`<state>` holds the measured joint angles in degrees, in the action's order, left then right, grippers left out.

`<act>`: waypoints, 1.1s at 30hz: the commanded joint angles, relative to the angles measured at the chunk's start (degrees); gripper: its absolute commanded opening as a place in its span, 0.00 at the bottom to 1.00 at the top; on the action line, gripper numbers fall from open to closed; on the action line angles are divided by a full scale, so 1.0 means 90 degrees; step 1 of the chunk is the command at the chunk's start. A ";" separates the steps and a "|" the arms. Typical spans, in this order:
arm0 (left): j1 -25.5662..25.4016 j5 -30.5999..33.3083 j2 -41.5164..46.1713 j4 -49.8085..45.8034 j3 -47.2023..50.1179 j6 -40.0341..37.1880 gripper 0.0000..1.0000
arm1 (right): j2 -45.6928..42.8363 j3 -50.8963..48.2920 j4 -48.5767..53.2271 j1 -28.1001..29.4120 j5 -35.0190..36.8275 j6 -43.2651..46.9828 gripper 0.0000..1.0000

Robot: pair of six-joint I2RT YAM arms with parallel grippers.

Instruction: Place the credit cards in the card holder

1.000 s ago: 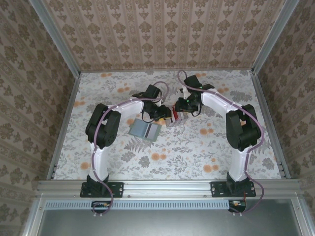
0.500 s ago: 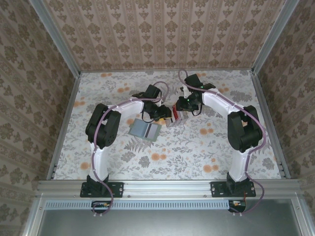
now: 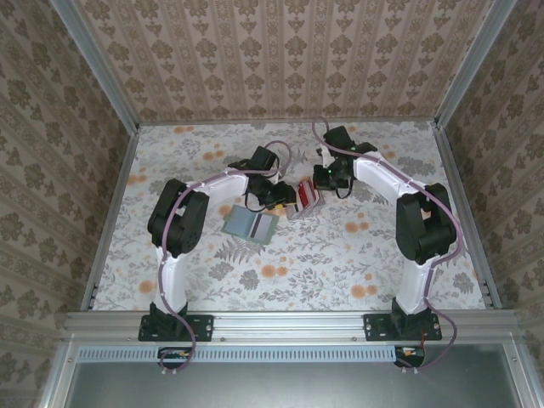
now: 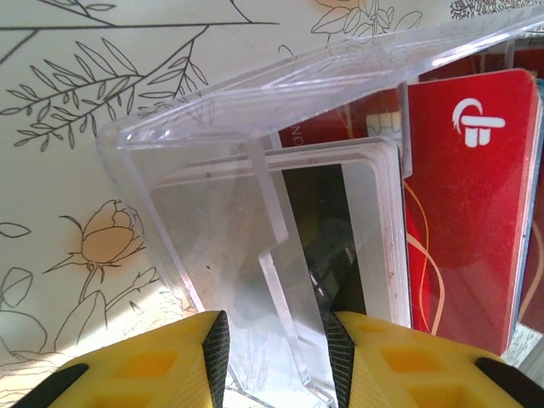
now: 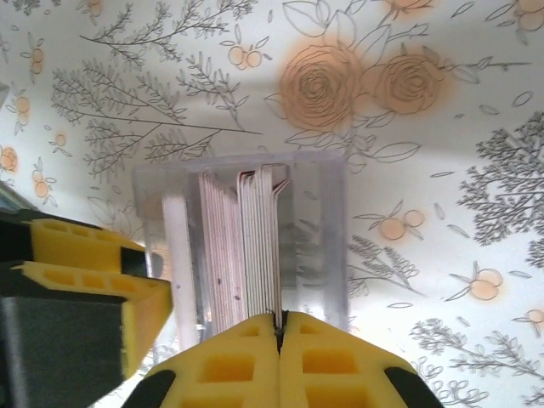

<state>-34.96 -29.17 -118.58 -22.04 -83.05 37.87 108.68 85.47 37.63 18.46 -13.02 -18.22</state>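
A card is in the card holder already, I judge. It lies flat at 8 o'clock from the credit cards, which stand in a clear box. The left end effector straddles the box wall. The right end effector, pressed together, seems to pinch 1 card's edge.

Damask-papered walls box my floral-clothed table on three sides — an aluminium rail lines its near edge.

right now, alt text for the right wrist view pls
The right gripper, jaws shut, meets the edges of credit cards standing on edge in a clear case on a floral table. The left gripper sits beside the case at picture left.
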 commanded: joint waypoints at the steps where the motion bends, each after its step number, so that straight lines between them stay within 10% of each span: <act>1: -0.0080 -0.0043 -0.0097 0.0048 -0.0028 0.0049 0.40 | -0.0117 0.0025 0.0040 -0.0016 0.0006 0.0008 0.00; 13: -0.0080 -0.0010 -0.0125 0.0030 -0.0089 0.0080 0.40 | 0.0022 -0.0039 -0.0134 -0.0052 -0.0393 -0.0092 0.29; 33: -0.0032 -0.0030 -0.0047 0.0047 0.0008 0.0017 0.40 | -0.0203 -0.0035 0.0184 -0.0343 0.0068 0.0056 0.34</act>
<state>-35.18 -29.17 -118.58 -21.85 -83.02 37.89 109.36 85.52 36.75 16.71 -15.33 -18.31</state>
